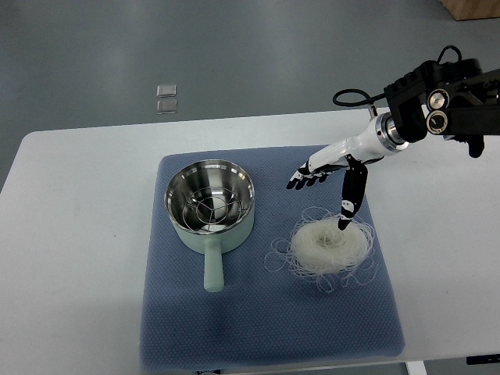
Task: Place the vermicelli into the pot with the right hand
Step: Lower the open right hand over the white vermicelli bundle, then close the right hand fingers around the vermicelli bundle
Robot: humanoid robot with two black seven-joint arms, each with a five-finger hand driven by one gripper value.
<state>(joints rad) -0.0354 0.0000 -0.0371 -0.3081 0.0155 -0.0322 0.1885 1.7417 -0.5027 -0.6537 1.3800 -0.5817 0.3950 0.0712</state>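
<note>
A round nest of white vermicelli (328, 246) lies on the blue mat (266, 328), right of the pot. The pale green pot (209, 205) has a steel inside and its handle points toward the near edge. It holds no vermicelli. My right hand (332, 187) comes in from the upper right and hovers just above the vermicelli's far edge. Its fingers (306, 176) are spread and point left. Its thumb (350, 201) points down and its tip is still in the air above the nest. The hand holds nothing. The left arm is out of view.
The blue mat lies on a white table (78, 234). Two small clear squares (166, 98) lie on the grey floor beyond the table's far edge. A brown box corner (473, 8) shows at the top right.
</note>
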